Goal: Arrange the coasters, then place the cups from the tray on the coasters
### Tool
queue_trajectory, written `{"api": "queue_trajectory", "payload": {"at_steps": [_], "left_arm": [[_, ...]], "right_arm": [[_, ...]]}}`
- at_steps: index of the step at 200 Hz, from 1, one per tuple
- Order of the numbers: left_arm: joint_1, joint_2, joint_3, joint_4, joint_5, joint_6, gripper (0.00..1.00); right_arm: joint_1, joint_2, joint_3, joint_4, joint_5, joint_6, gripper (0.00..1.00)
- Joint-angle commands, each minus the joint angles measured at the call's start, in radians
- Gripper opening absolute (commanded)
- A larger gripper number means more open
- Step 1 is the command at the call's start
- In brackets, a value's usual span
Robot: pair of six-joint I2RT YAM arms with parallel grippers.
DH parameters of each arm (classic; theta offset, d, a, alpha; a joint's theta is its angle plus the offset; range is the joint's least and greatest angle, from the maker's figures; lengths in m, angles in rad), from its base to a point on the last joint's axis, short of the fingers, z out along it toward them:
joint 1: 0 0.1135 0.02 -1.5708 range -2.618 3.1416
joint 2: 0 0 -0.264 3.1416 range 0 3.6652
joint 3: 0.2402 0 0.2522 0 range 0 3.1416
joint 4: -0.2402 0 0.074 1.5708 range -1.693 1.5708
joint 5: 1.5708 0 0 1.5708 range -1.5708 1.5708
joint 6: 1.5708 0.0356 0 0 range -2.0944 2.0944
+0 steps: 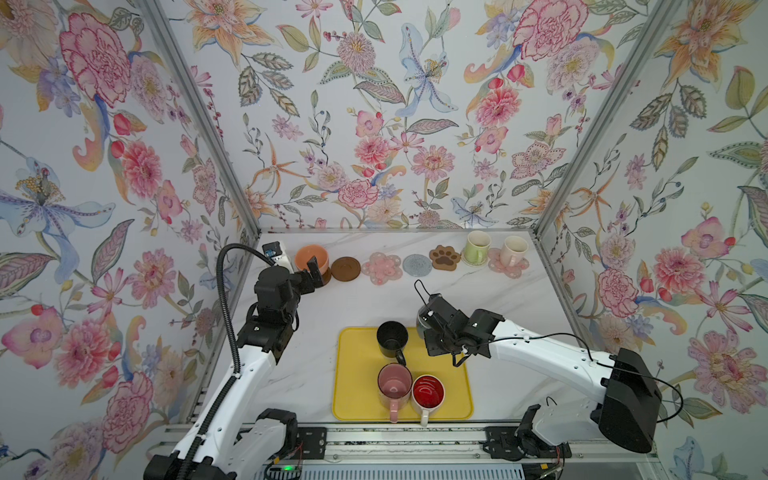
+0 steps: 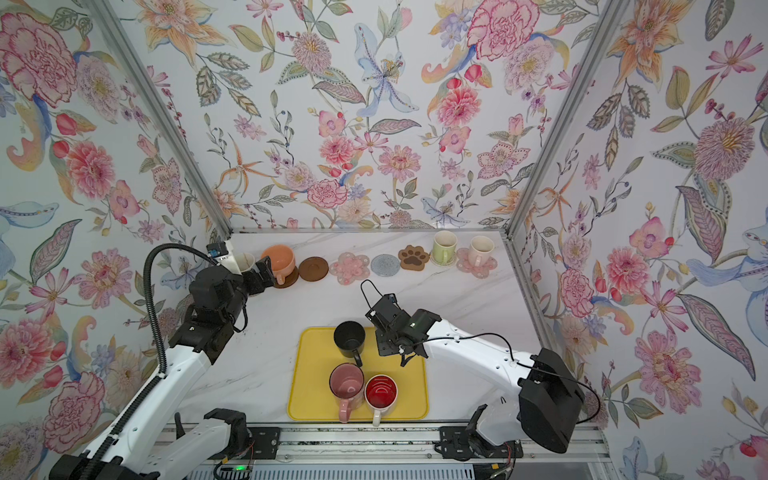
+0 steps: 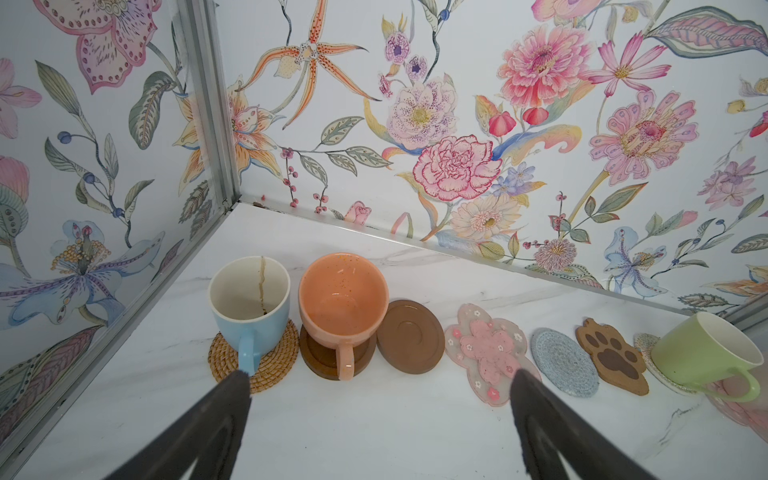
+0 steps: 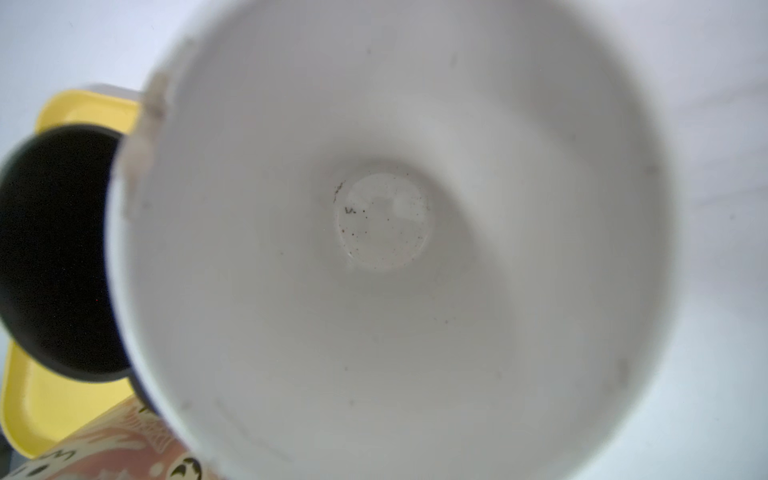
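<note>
- Coasters line the far edge of the marble-look table: coiled rattan round, smooth dark brown disc, translucent pink flower, woven grey round, brown paw
- Glossy blue mug stands on the rattan round, speckled peach mug on a second brown disc, green mug further along the row
- Yellow low-rimmed tray near the front holds black mug, pink mug and red-inside mug
- Left gripper gapes wide, grasping nothing, just before the peach mug's handle
- Right gripper is clenched on white mug beside the black mug, at the tray's far right corner; its pads are hidden
- Only the left wrist view shows the blue mug whole; only the right wrist view shows dark specks on the white mug's floor
</note>
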Motion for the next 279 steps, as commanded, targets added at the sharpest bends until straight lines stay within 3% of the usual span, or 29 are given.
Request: {"api": "queue_trajectory", "payload": {"at_steps": [1,40,94,140,195,279], "left_arm": [[0.002,-0.019,-0.006,-0.011,-0.004,-0.007,0.99],[0.002,-0.025,-0.016,-0.025,-0.004,-0.015,0.99],[0.003,-0.049,-0.033,-0.055,-0.027,-0.019,0.99],[0.003,-0.072,-0.039,-0.083,-0.036,-0.023,0.99],[0.003,-0.111,-0.069,-0.095,-0.046,-0.042,0.99],[0.004,-0.122,-0.07,-0.111,-0.048,-0.04,0.99]], "right_arm": [[-0.061,-0.037,0.07,-0.023,0.01,-0.068,0.0],[-0.208,0.059,0.215,-0.022,-0.024,-0.189,0.0],[-0.397,0.381,0.556,-0.007,-0.007,-0.339,0.0],[-0.499,0.595,0.792,-0.007,-0.02,-0.409,0.0],[-0.554,0.736,0.948,-0.02,-0.063,-0.443,0.0],[-0.56,0.811,1.005,-0.023,-0.05,-0.476,0.0]]}}
